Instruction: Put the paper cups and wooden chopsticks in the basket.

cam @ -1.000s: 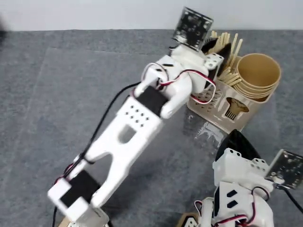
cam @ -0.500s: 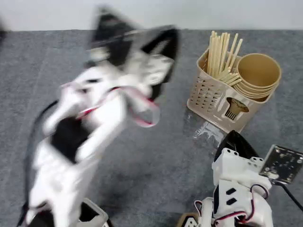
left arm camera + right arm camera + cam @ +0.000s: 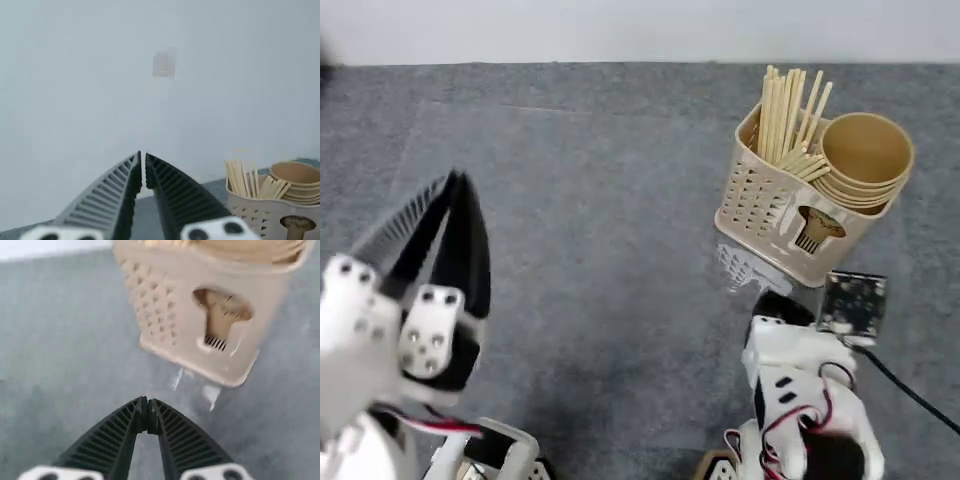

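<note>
A beige slotted basket [image 3: 775,215] stands at the back right of the grey mat. Wooden chopsticks [image 3: 788,105] stand upright in its left part, and stacked paper cups [image 3: 865,155] sit in its right part. My left gripper [image 3: 457,182] is raised at the near left, far from the basket, shut and holding nothing. In the left wrist view the shut gripper [image 3: 142,159] points at the wall, with the basket [image 3: 260,215], chopsticks [image 3: 239,176] and cups [image 3: 297,176] off to one side. My right gripper [image 3: 146,404], shut and bare, hovers just in front of the basket [image 3: 170,315].
A grey mat [image 3: 600,200] covers the table, with open room across its middle and left. A pale wall [image 3: 620,30] runs along the back edge. The right arm's body [image 3: 805,400] and a cable [image 3: 910,390] sit at the near right.
The left arm has swung away from the basket, back to the near left, and risen. The right arm has turned slightly, staying in front of the basket.
</note>
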